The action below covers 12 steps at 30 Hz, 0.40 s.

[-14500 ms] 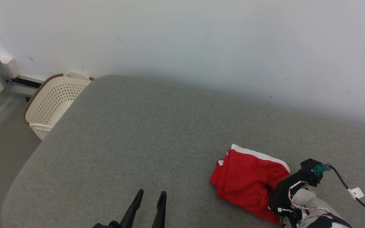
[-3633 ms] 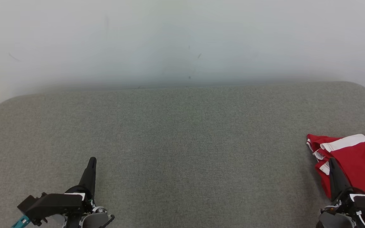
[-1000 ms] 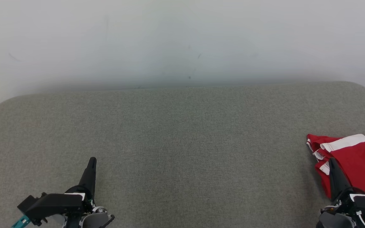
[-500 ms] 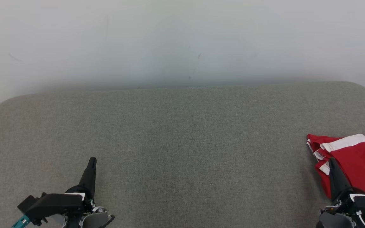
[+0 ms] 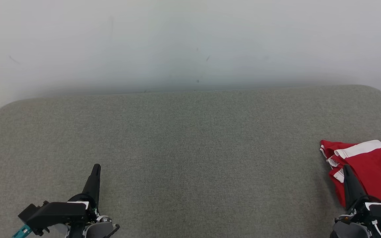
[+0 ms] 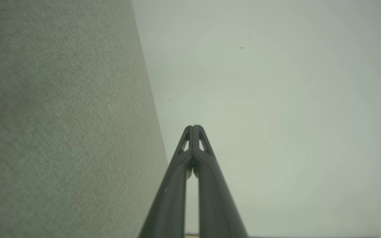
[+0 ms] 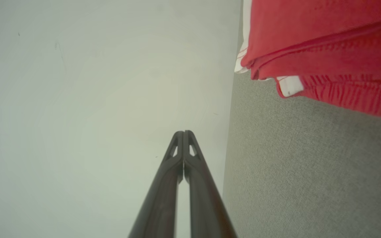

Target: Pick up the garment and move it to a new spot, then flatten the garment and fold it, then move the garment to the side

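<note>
Garment (image 5: 374, 165), red with white trim, folded, lies at right edge of grey cushion (image 5: 190, 148), just beside right gripper (image 5: 346, 168). Right gripper clenched, empty; left gripper (image 5: 96, 167) same, well apart from garment

head camera above cushion (image 5: 190, 148); wrist cameras low, toward wall (image 6: 276, 99)

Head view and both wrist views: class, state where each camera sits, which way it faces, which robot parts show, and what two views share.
Head view: on the head, facing forward and down at the grey fabric surface; left gripper and right gripper at bottom.
Left wrist view: left wrist, facing the wall along shut fingers.
Right wrist view: right wrist, facing the wall along shut fingers.
Shared: head and right wrist views show the red garment.
</note>
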Tool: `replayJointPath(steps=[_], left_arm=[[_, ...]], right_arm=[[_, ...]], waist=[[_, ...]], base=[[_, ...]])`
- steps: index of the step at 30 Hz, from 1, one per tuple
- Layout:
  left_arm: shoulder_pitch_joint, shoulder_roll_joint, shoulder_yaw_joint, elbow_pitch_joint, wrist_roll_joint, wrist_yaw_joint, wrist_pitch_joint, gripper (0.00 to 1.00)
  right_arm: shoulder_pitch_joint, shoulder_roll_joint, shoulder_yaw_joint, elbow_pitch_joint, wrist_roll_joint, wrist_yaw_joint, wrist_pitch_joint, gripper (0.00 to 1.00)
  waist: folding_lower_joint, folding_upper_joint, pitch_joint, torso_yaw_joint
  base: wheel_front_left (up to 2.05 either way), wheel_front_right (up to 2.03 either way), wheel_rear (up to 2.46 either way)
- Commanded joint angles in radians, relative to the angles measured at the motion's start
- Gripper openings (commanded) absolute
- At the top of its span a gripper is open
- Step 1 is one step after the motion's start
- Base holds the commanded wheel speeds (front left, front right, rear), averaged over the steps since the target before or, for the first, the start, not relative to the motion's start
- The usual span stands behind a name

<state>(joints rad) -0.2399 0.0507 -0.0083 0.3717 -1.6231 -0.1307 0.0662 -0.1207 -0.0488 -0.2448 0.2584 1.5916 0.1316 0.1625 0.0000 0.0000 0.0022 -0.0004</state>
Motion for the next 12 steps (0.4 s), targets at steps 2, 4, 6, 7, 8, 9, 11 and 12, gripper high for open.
replayJointPath(steps=[2,4,6,7,8,9,11,12], left_arm=[[-0.005,-0.002,0.001,0.001,-0.01,-0.001,0.002,0.0],[-0.005,-0.002,0.001,0.001,-0.01,-0.001,0.002,0.0],[-0.005,-0.002,0.001,0.001,-0.01,-0.001,0.002,0.0],[-0.005,-0.002,0.001,0.001,-0.01,-0.001,0.002,0.0],[-0.005,-0.002,0.001,0.001,-0.01,-0.001,0.002,0.0],[-0.005,-0.002,0.001,0.001,-0.01,-0.001,0.002,0.0],[-0.005,-0.002,0.001,0.001,-0.01,-0.001,0.002,0.0],[-0.005,-0.002,0.001,0.001,-0.01,-0.001,0.002,0.0]], right_arm=[[-0.003,-0.003,0.0,-0.002,0.007,-0.002,0.002,0.0],[-0.003,-0.003,0.0,-0.002,0.007,-0.002,0.002,0.0],[-0.003,-0.003,0.0,-0.002,0.007,-0.002,0.002,0.0],[-0.003,-0.003,0.0,-0.002,0.007,-0.002,0.002,0.0],[-0.003,-0.003,0.0,-0.002,0.007,-0.002,0.002,0.0],[-0.003,-0.003,0.0,-0.002,0.007,-0.002,0.002,0.0],[-0.003,-0.003,0.0,-0.002,0.007,-0.002,0.002,0.0],[-0.003,-0.003,0.0,-0.002,0.007,-0.002,0.002,0.0]], waist=[[0.0,0.0,0.0,0.0],[0.0,0.0,0.0,0.0],[0.0,0.0,0.0,0.0],[0.0,0.0,0.0,0.0],[0.0,0.0,0.0,0.0],[0.0,0.0,0.0,0.0],[0.0,0.0,0.0,0.0],[0.0,0.0,0.0,0.0]], base=[[0.0,0.0,0.0],[0.0,0.0,0.0],[0.0,0.0,0.0],[0.0,0.0,0.0],[0.0,0.0,0.0],[0.0,0.0,0.0],[0.0,0.0,0.0],[0.0,0.0,0.0]])
